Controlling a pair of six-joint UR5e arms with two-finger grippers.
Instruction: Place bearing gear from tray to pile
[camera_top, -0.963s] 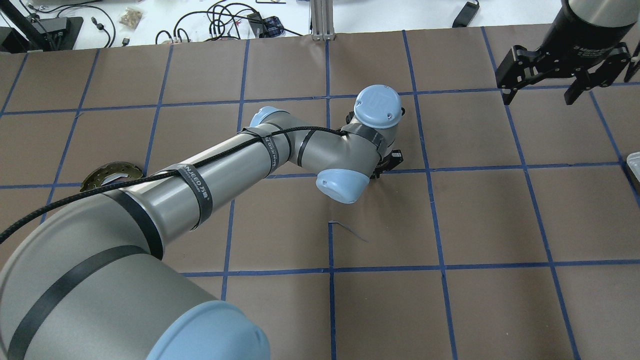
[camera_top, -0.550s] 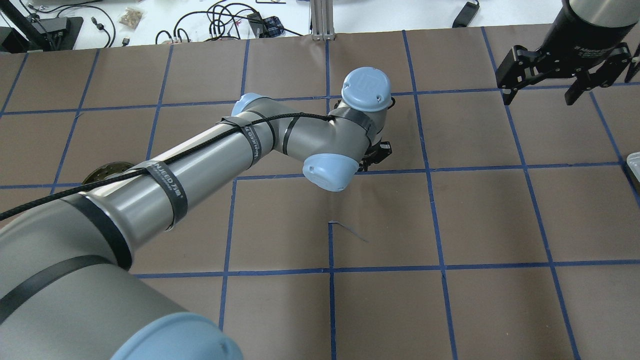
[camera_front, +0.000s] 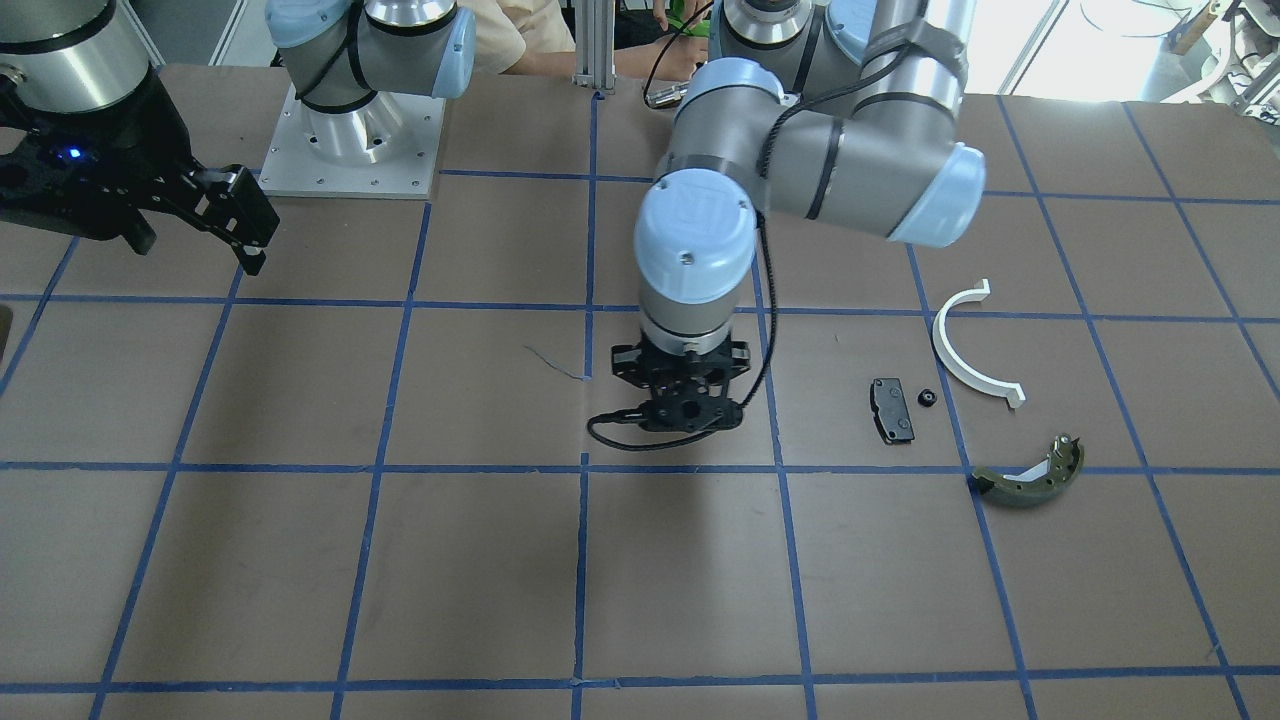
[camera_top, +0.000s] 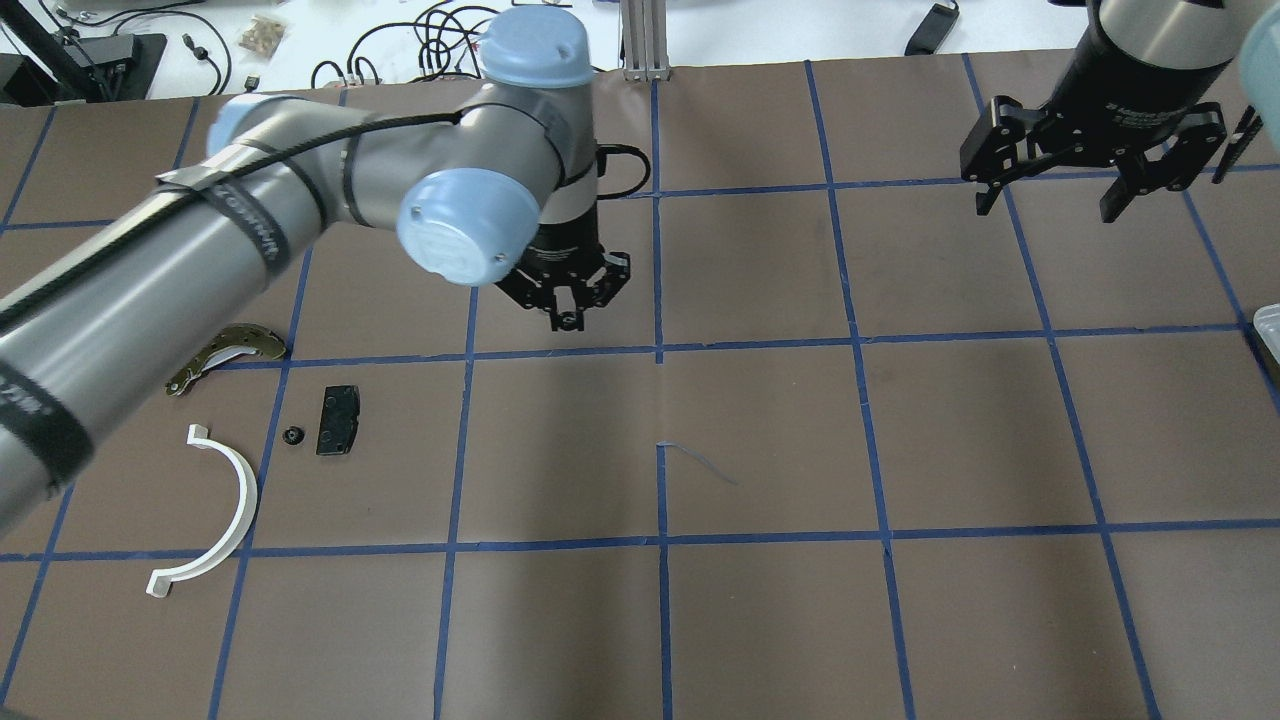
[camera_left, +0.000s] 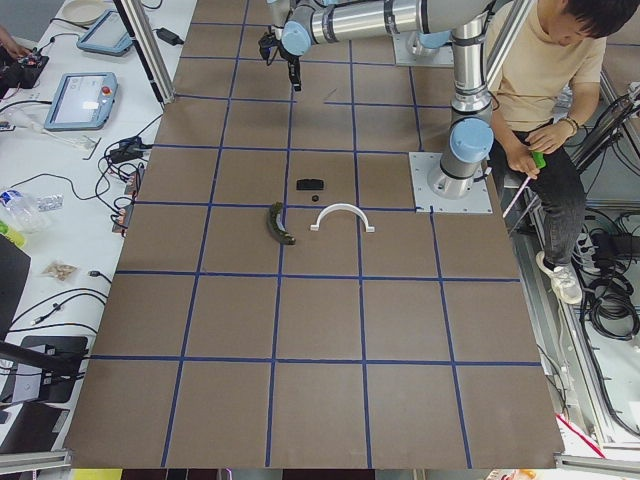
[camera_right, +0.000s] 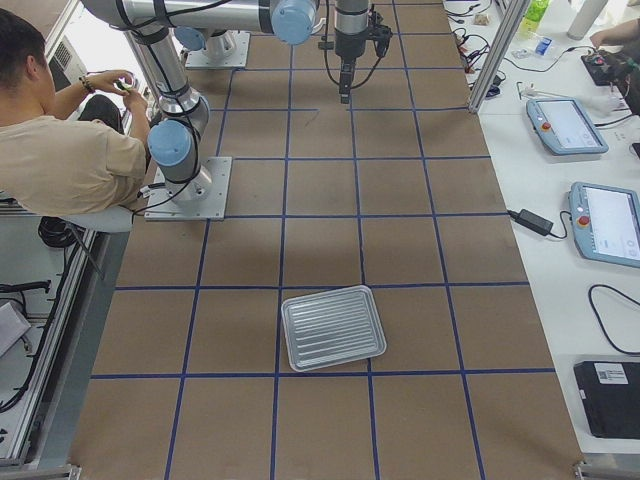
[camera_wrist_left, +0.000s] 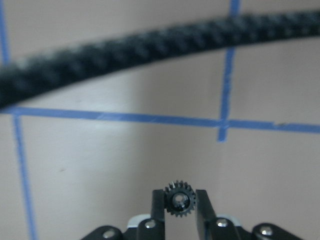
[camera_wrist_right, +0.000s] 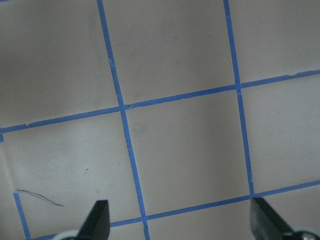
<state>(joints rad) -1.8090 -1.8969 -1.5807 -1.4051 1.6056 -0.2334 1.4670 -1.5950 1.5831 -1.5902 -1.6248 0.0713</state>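
Pinching bearing gear (camera_wrist_left: 179, 202) by its teeth between left gripper (camera_top: 568, 316) fingertips, off the surface over mid-table, toward far edge. Right gripper (camera_top: 1048, 205) spread wide, gripping nothing, up by far right corner. Tray (camera_right: 333, 327) flat near table's right end. Pile near left end, well apart from gear: white half-ring (camera_top: 215, 510), black pad (camera_top: 337, 420), brake shoe (camera_top: 230, 350).

No legible text or labels.

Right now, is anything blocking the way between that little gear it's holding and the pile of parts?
Nothing visible does. The left tool holds the gear above the table, and only bare paper shows between it and the pile's black pad.
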